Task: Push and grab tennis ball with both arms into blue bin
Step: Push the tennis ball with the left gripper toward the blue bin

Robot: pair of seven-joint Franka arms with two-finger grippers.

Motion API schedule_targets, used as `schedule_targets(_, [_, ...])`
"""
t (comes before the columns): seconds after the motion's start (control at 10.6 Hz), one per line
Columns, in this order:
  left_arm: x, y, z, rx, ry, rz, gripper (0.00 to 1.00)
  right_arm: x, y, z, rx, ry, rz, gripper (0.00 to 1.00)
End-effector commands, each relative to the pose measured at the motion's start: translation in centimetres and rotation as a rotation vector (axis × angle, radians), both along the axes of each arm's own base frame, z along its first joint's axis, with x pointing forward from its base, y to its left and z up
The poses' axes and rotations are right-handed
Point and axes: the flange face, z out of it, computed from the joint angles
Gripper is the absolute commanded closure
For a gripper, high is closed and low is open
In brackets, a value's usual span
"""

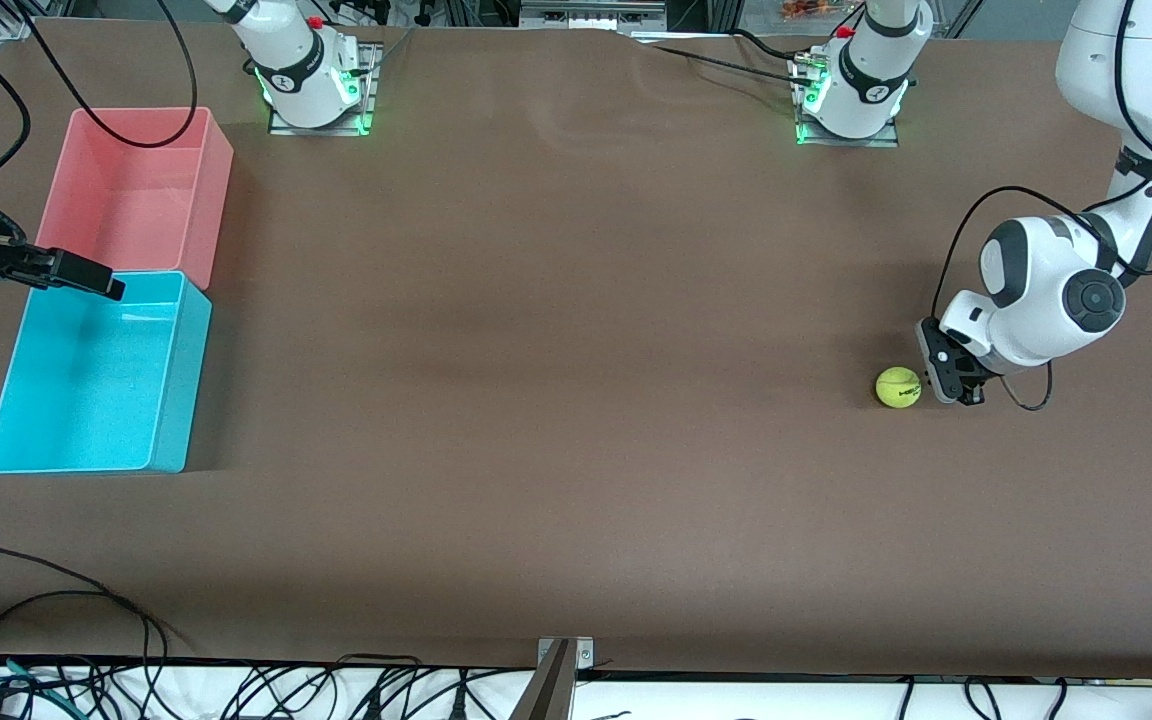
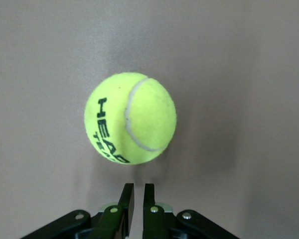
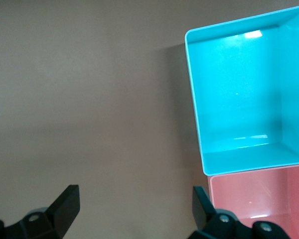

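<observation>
The yellow-green tennis ball (image 1: 898,387) lies on the brown table toward the left arm's end. My left gripper (image 1: 956,385) is low at the table right beside it, on the side away from the bins. In the left wrist view the ball (image 2: 130,118) sits just past the left gripper (image 2: 139,186), whose fingers are shut with nothing between them. The blue bin (image 1: 181,380) stands at the right arm's end. My right gripper (image 1: 76,272) hovers over the bin's edge nearest the pink bin. In the right wrist view the right gripper (image 3: 134,196) is open and holds nothing, with the blue bin (image 3: 194,99) beside it.
A pink bin (image 1: 219,200) of the same shape touches the blue bin, farther from the front camera; it also shows in the right wrist view (image 3: 259,199). Brown table stretches between ball and bins. Cables lie along the table's near edge (image 1: 56,600).
</observation>
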Motion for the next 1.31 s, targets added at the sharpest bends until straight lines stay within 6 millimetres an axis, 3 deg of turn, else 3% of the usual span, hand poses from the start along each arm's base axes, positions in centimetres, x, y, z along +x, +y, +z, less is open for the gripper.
schedule_targets(0.0, [1.0, -0.2, -0.8, -0.005, -0.012, -0.029, 0.85, 0.4, 0.0, 0.4, 0.020, -0.006, -0.018, 0.00])
schedule_targets(0.66, [1.5, -0.4, -1.5, -0.009, -0.027, -0.026, 0.85, 0.4, 0.0, 0.5, 0.020, -0.007, -0.018, 0.00])
schedule_targets(0.85, [1.5, -1.7, -2.1, -0.028, -0.021, -0.013, 0.87, 0.5, 0.0, 0.3, 0.021, -0.010, -0.019, 0.00])
schedule_targets(0.94, [1.6, -3.2, -2.4, -0.037, -0.018, -0.017, 0.92, 0.5, 0.1, 0.3, 0.020, -0.010, -0.017, 0.00])
schedule_targets(1.22, [3.1, -12.8, -1.3, -0.082, -0.043, 0.134, 0.92, 0.5, 0.3, 0.3, 0.022, -0.010, -0.014, 0.00])
